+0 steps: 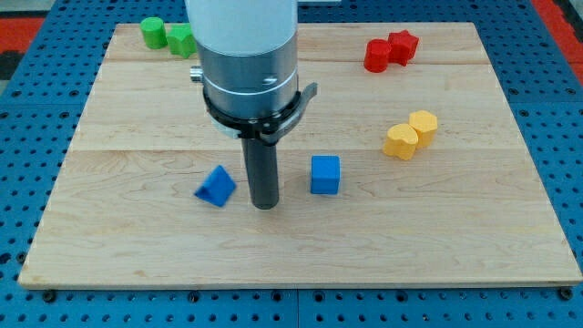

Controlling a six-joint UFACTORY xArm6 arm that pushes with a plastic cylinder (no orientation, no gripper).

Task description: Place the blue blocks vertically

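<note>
A blue triangular block (216,187) lies on the wooden board (301,246), left of centre. A blue cube (325,174) sits to its right. My tip (265,205) rests on the board between the two blue blocks, closer to the triangular one, a small gap away from it and touching neither. The arm's white and grey body rises above the rod and hides part of the board's top middle.
Two green blocks (167,35) sit at the view's top left, the right one partly behind the arm. Two red blocks (391,49) sit at the top right. Two yellow blocks (410,134) sit at the right of the middle. A blue pegboard (27,137) surrounds the board.
</note>
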